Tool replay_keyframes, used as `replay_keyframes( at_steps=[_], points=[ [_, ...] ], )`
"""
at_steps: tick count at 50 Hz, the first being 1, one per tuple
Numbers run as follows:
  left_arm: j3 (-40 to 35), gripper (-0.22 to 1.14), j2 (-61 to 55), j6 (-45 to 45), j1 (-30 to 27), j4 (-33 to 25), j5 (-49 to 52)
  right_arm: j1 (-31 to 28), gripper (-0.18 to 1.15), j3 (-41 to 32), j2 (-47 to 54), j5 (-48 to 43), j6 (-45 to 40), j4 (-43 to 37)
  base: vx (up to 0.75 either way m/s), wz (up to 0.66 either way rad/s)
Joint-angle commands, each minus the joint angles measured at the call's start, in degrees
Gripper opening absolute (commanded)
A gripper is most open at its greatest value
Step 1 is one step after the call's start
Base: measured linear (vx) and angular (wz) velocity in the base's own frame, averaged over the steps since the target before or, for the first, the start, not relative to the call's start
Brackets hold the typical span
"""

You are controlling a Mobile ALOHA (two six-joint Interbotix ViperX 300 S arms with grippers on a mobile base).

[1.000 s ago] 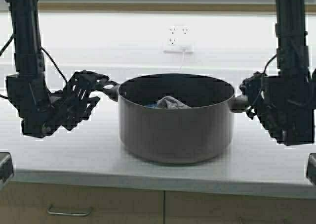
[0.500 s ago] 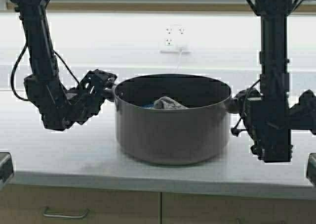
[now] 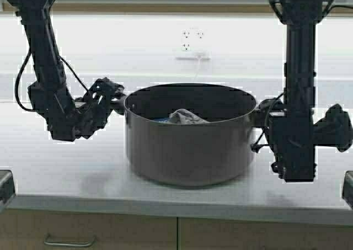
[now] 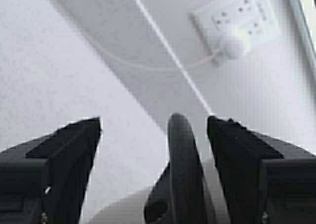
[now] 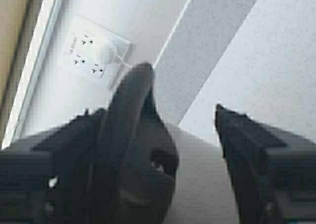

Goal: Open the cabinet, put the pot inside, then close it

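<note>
Drawer fronts (image 3: 88, 233): you have the tan fronts nearest you, under the lip of the surface; they are not the cabinet you need.
Surface (image 3: 66, 178): pale and flat, it carries the pot at its middle.
Pot (image 3: 190, 145): it sits upright between your two arms, with a crumpled cloth (image 3: 185, 116) lying inside. Its two loop handles stick out sideways, so its long axis runs straight from one claw to the other.
Left claw (image 3: 113, 95): you have it spread, and the left wrist view shows the pot's left handle (image 4: 183, 169) standing edge-on in the gap, touching neither finger.
Left arm: it comes down from above, bends at the wrist and reaches inward toward the pot, level with the rim.
Right claw (image 5: 155, 155): spread as well; the right wrist view shows the right handle (image 5: 136, 150) between the fingers, crowded hard against one finger and well apart from the other.
Right arm: it hangs almost straight down beside the pot, wrist turned inward at rim height.
Nearer arm: neither, as each is already on its own handle.
What the next move turns on: probably closing both claws evenly across the handles, with the right one likely to need centring first.
Wall socket (image 3: 191, 40): on the back wall beyond the pot, a white cord hanging from it.
Cabinet: you cannot see it from any view.
</note>
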State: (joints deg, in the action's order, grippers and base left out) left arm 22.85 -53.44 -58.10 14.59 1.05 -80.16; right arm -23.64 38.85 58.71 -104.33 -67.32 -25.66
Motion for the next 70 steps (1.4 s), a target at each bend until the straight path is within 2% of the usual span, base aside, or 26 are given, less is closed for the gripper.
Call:
replay_keyframes(
  at_steps=[1, 2, 5, 6, 7, 8, 9, 11, 13, 16, 19, 27, 44, 56, 70],
  points=[
    [0.53, 0.75, 1.14, 0.35, 0.09, -0.18, 0.09, -0.18, 0.66, 0.00, -1.32, -0.26, 0.09, 1.58, 0.02, -0.02],
    [0.62, 0.69, 1.14, 0.26, 0.09, -0.18, 0.00, -0.18, 0.57, 0.18, -1.41, -0.26, 0.00, 1.93, 0.02, -0.02],
    [0.97, 0.37, 1.14, 0.26, 0.09, -0.18, 0.00, -0.18, 0.29, 0.26, -1.76, -0.26, -0.18, 2.90, 0.02, -0.02],
    [1.05, 0.32, 1.23, 0.35, 0.09, -0.18, 0.00, -0.18, 0.19, 0.26, -1.93, -0.26, -0.18, 3.25, 0.02, -0.02],
    [1.23, 0.15, 1.23, 0.26, 0.09, -0.18, 0.09, -0.18, 0.10, 0.26, -2.02, -0.26, -0.18, 3.60, 0.02, -0.02],
    [1.41, 0.06, 1.32, 0.35, 0.09, -0.26, 0.09, -0.18, 0.02, 0.26, -2.11, -0.26, -0.18, 3.78, 0.01, -0.01],
    [1.58, -0.03, 1.41, 0.35, 0.09, -0.26, 0.00, -0.18, -0.05, 0.26, -2.29, -0.26, -0.26, 3.96, 0.01, -0.01],
    [1.76, -0.13, 1.58, 0.35, 0.09, -0.53, 0.09, -0.18, -0.08, 0.26, -2.55, -0.26, -0.35, 3.96, 0.00, 0.00],
    [2.11, -0.12, 1.85, 0.26, 0.09, -0.70, 0.00, -0.18, -0.04, 0.53, -2.90, -0.26, -0.44, 3.96, 0.00, 0.00],
    [2.81, -0.01, 2.37, 0.35, 0.09, -0.70, 0.00, -0.18, 0.07, 1.14, -3.78, -0.26, -0.44, 3.96, 0.00, 0.00],
    [3.96, 0.07, 3.16, 0.44, 0.09, -0.70, -0.44, -0.18, 0.09, 1.93, -5.10, -0.26, -0.35, 4.22, 0.00, 0.00],
    [8.09, 0.01, 6.59, 0.79, 0.09, -0.79, -2.81, -0.26, 0.05, 5.10, -9.76, -0.35, -0.44, 6.59, 0.00, 0.00],
    [18.28, 0.02, 17.84, 0.79, 0.09, -1.58, -4.75, -2.20, 0.05, 10.81, -18.90, -0.26, -0.44, 9.58, 0.00, 0.00],
    [27.51, 0.02, 29.18, 0.97, 1.49, -3.43, -4.75, -7.56, 0.05, 14.59, -24.96, -0.26, -0.26, 9.93, -0.01, 0.00],
    [37.71, 0.02, 41.22, 3.08, 5.71, -9.76, -4.22, -14.94, 0.05, 20.48, -35.68, 1.58, 0.18, 4.39, 0.00, 0.00]
  ],
)
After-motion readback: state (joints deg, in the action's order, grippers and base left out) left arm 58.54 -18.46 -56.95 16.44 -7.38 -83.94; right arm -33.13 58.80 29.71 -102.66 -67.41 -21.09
